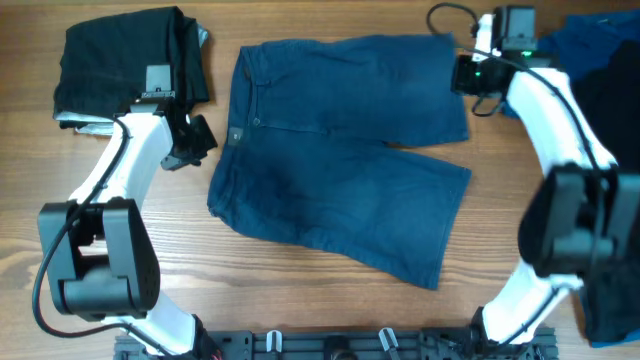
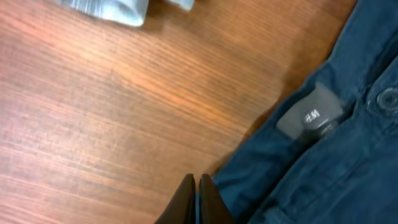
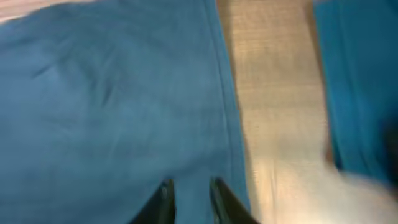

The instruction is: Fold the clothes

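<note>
- Far left: a folded black garment [image 1: 130, 55] lies as a squarish stack at the table's back corner. A strip of light grey fabric [image 1: 85, 122] shows under its near edge.
- My left gripper [image 1: 195, 140] moves above the table just beside the waistband. In the left wrist view its fingers [image 2: 186, 202] are pressed together with no gap. Their tips hover by the cloth's edge, but I cannot tell whether any fabric is pinched.
- The table [image 1: 330, 300] is wood, with a fine straight grain.
- Centre: the navy shorts [image 1: 340, 150] lie spread flat, waistband to the left and both legs to the right. The weave is matte and softly creased. A grey label [image 2: 309, 115] and a round button [image 2: 388, 98] sit at the waistband.
- My right gripper [image 1: 465, 75] is over the far leg's hem. Its fingers [image 3: 166, 199] stand a narrow gap apart, with flat blue cloth showing between them. I cannot tell whether they touch it.
- Far right: a brighter blue garment [image 1: 590, 35] lies crumpled, and a black garment [image 1: 610, 90] lies beside it.
</note>
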Controlling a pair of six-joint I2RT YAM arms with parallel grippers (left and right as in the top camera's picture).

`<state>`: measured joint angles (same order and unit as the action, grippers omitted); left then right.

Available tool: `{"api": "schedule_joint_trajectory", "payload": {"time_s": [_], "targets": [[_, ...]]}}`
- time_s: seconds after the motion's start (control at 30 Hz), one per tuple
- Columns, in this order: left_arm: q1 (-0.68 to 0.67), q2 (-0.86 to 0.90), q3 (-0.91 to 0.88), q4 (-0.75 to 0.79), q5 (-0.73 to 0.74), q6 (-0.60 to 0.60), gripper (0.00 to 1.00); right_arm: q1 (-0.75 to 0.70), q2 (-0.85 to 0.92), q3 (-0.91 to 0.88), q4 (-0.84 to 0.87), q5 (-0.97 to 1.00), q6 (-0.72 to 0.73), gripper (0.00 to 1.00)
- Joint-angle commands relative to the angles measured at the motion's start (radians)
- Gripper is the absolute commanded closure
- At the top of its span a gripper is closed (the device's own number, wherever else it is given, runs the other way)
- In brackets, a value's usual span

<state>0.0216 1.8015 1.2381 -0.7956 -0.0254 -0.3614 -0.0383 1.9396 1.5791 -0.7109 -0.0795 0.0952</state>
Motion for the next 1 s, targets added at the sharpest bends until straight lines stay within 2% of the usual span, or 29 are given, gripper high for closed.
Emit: {"api": "schedule_joint_trajectory", "payload": {"time_s": [0.0,0.1,0.23,0.4,0.47,0.53,0.57,0.77,0.97], "targets": [[-0.010,-0.126,0.006,-0.074,0.010,-0.103,0.96,0.005,-0.195,0.035,-0.201,-0.009,0.119,0.72],[-0.045,-0.196,0.006,-0.140,0.010,-0.150,0.96,0.007,-0.278,0.028,-0.345,0.000,0.238,0.72],[-0.106,-0.231,0.006,-0.222,0.022,-0.171,0.96,0.034,-0.359,-0.050,-0.489,0.000,0.283,0.72],[-0.167,-0.231,-0.013,-0.288,0.024,-0.167,0.92,0.082,-0.469,-0.344,-0.508,-0.117,0.297,0.71],[-0.167,-0.231,-0.024,-0.279,0.024,-0.167,0.87,0.111,-0.495,-0.480,-0.494,-0.189,0.298,0.71],[-0.167,-0.230,-0.024,-0.271,0.024,-0.167,0.60,0.132,-0.508,-0.587,-0.480,-0.230,0.304,0.70],[-0.167,-0.230,-0.024,-0.267,0.024,-0.167,0.53,0.139,-0.511,-0.636,-0.480,-0.236,0.324,0.70],[-0.167,-0.230,-0.024,-0.263,0.024,-0.167,0.51,0.139,-0.522,-0.785,-0.494,-0.235,0.454,0.71],[-0.168,-0.230,-0.024,-0.256,0.024,-0.167,0.49,0.139,-0.577,-0.928,-0.405,-0.240,0.563,0.71]]}}
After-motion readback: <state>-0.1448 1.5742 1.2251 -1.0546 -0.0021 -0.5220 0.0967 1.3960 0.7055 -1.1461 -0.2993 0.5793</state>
